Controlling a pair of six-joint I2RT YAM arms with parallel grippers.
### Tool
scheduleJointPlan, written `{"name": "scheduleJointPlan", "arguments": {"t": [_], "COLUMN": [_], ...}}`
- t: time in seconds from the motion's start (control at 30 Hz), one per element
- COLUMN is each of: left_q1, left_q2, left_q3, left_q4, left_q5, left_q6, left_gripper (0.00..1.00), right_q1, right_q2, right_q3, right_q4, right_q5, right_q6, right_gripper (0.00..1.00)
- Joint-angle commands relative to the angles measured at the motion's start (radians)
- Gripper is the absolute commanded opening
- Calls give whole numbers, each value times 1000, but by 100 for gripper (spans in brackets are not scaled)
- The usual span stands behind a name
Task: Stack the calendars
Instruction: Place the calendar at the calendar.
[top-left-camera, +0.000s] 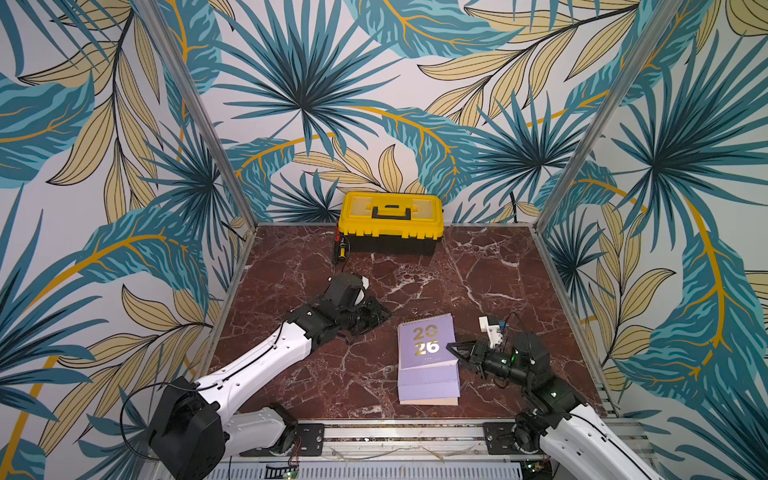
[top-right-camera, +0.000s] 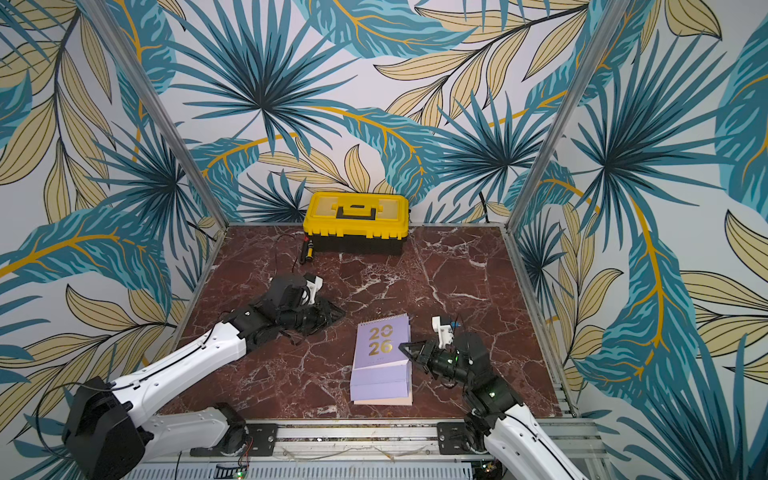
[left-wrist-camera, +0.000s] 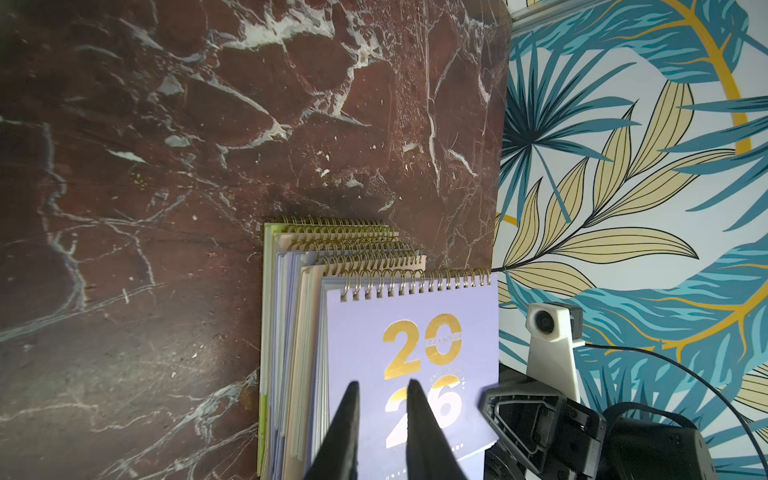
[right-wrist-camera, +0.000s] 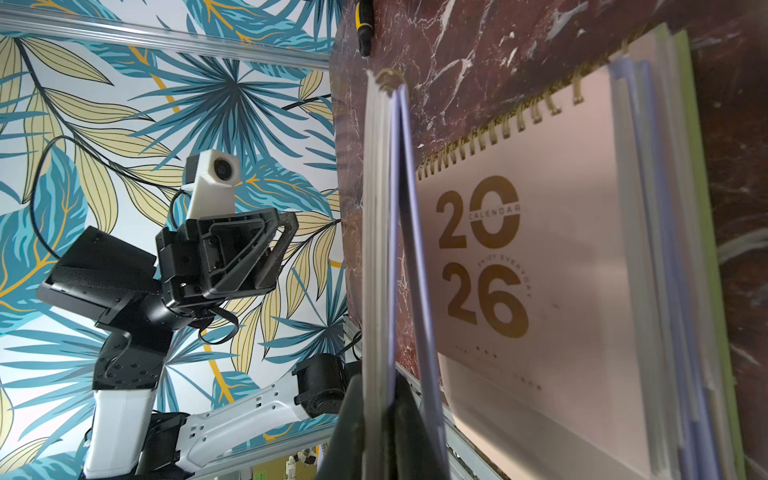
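Right wrist view: the right gripper (right-wrist-camera: 380, 409) has its fingers (right-wrist-camera: 349, 424) pinched tight on the edge of one lilac calendar (right-wrist-camera: 395, 249), seen edge-on and raised off the rest. Under it lies the stack (right-wrist-camera: 648, 249), topped by a peach calendar (right-wrist-camera: 561, 216) with "2026" showing, then lilac layers and a green calendar (right-wrist-camera: 702, 208) at the bottom.

Left wrist view: the left gripper (left-wrist-camera: 383, 386) has its fingers (left-wrist-camera: 345, 428) a narrow gap apart, with nothing between them. By colour the calendars count as one green, two peach and three lilac, the held one included, six in all, though the lower lilac ones are hard to tell apart. The spiral bindings all sit at the same end.

In both top views the held calendar (top-left-camera: 426, 343) tilts above the stack (top-left-camera: 428, 386), gripped at its right edge by the right gripper (top-left-camera: 449, 345), and it hides the far half of the stack. The stack sits at the near middle of the table (top-left-camera: 478, 282). The left gripper (top-left-camera: 380, 311) is held well above the table, to the left and farther back, apart from the stack.

One yellow toolbox (top-left-camera: 390, 222) stands closed at the back wall, well apart. One small black-and-yellow tool (top-left-camera: 341, 249) lies just beside its left end.
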Motion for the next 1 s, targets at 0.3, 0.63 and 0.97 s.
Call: {"name": "scheduleJointPlan", "arguments": {"t": [0.3,0.63,0.97], "left_q1": [-28,-34,-42], "left_q2": [37,60,94], "left_q3": [14,7,7], "left_q4": [33,34,42], "left_q5": [-19,-24,-22], "left_q6": [-4,-1,2], "left_gripper": [22,22,22], "right_q1": [-74,-83,-84], "right_q2": [-4,15,99], "right_q3": [-46,7,96], "right_q4": [67,-143,-392], "right_q5": [-86,-85,-6], "right_q6": [-15,-164,-305], "right_gripper": [0,1,19]}}
